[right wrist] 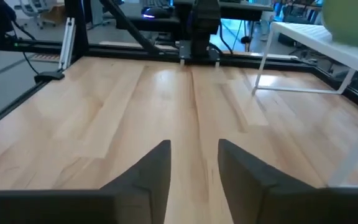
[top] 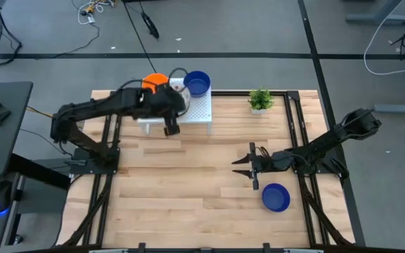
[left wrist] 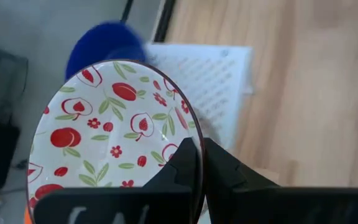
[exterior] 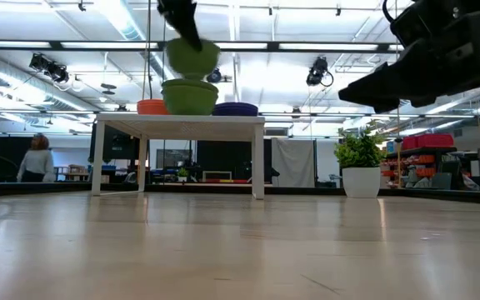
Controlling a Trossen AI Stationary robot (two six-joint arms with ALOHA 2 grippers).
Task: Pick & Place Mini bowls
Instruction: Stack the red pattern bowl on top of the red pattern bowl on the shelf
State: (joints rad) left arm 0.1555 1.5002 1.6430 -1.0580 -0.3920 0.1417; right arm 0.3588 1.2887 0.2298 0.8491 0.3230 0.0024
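1. Jaws of the left gripper point(left wrist: 199, 163) are clenched on the rim of a white bowl with red fruit pattern point(left wrist: 114, 127), a thin edge pinch with most of the bowl hanging out to one side. My worry is that it pivots or slips free if the wrist tilts or moves fast.
2. That bowl hangs above the white rack point(top: 199, 109) at the tabletop's far edge, where an orange bowl point(top: 155, 80) and a blue bowl point(top: 197, 82) sit. A low or careless sweep could clip either and push it off the rack or past the tabletop point(top: 181, 183) edge.
3. Jaws of the right gripper point(top: 243, 166) are released and grasp nothing; it waits low over the wood, near a second blue bowl point(top: 275, 197). If the left arm brings its load that way, the two arms could crowd each other.
4. A potted plant point(top: 261, 99) stands just beside the rack and could be knocked over.
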